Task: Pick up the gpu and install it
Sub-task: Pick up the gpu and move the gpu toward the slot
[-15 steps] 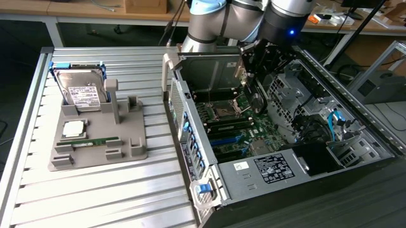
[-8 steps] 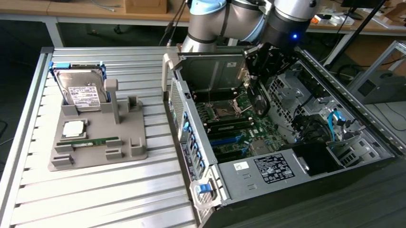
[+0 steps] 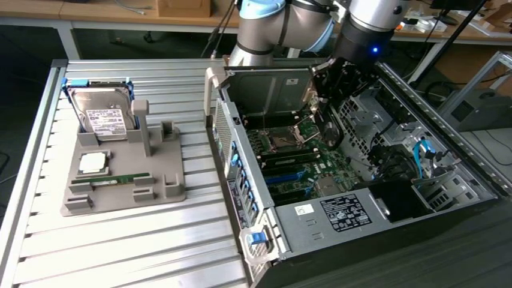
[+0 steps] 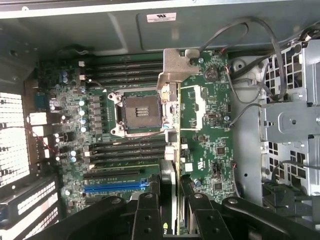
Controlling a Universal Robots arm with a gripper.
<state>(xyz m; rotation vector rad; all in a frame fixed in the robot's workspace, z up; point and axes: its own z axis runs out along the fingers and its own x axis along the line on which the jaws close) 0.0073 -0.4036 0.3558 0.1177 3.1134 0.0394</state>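
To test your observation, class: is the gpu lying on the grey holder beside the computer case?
No, the pincer holds the gpu edge-on over the motherboard inside the case.

— Where does the grey moulded tray (image 3: 120, 193) sit?
— On the slatted metal surface (image 3: 120, 255), at the exterior view's left. The open metal computer case (image 3: 264, 90) lies near it, to the right.
— And inside the case?
— The black gripper (image 4: 172, 200) hangs over the green motherboard (image 4: 210, 125), the thin dark gpu card (image 4: 172, 100) on edge between its fingers, beside the square processor socket (image 4: 140, 112).
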